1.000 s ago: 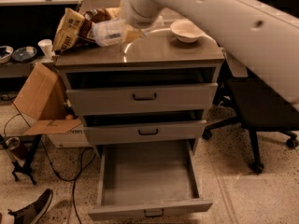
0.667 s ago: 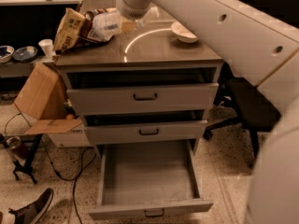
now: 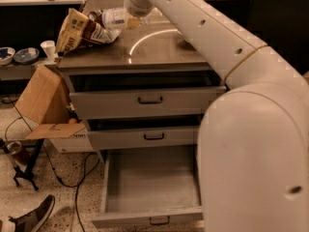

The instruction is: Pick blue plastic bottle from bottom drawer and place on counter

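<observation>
**Item: drawer cabinet with robot arm, task near its end**

- Gripper [image 3: 129, 21]: at the end of the white arm [image 3: 203, 28], over the back left part of the counter [image 3: 159, 50], right at the bottle. The wrist hides most of it, but it is clamped on the bottle.
- Bottle [image 3: 112, 17]: small, translucent, pale label, lying roughly level. It is at the counter's back left corner, just beside the crumpled snack bag [image 3: 79, 30]. Whether it rests on the surface or hangs just above it cannot be told.
- Bottom drawer [image 3: 152, 178]: pulled fully out, bare grey floor, no bottle inside.
- Two upper drawers [image 3: 149, 100]: each slightly ajar, dark handles facing out.
- Surroundings: cardboard box [image 3: 41, 98] leaning at the cabinet's left, paper cup [image 3: 48, 49] behind it, shoe [image 3: 36, 216] on the speckled floor.

Progress, as judged: the pick from the drawer is done and the bottle is up at counter level. What is left is to set it down firmly, release it, and draw the arm clear without knocking the bag.
</observation>
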